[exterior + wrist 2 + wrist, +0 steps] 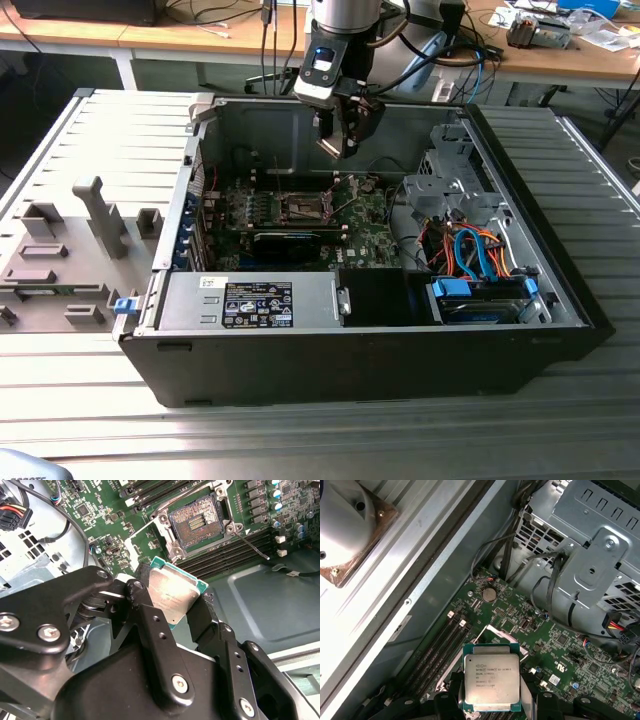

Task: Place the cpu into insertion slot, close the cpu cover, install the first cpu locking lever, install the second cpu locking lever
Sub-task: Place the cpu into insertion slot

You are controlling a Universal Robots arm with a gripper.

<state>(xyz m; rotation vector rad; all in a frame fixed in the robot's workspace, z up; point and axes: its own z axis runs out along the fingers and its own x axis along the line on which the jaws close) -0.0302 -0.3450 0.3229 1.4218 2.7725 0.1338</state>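
My gripper (340, 140) hangs inside the open computer case, above the green motherboard (365, 235). It is shut on the cpu (172, 592), a flat square chip with a silvery top and green edge, pinched between the two black fingers (137, 587). In the first wrist view the cpu (491, 682) faces the camera. The insertion slot (197, 522) lies open below and apart from the chip, its dark pin field bare. The cpu cover (145, 535) stands raised at the socket's side. A thin locking lever (250, 542) sticks out beside the socket. In the exterior view the insertion slot (302, 207) sits mid-board.
The metal drive cage (450, 185) and orange and blue cables (475, 250) fill the case toward the exterior view's right. A power supply (255, 300) lies along the near wall. Long black memory slots (225, 555) flank the socket. A grey fixture (70, 245) sits outside the case.
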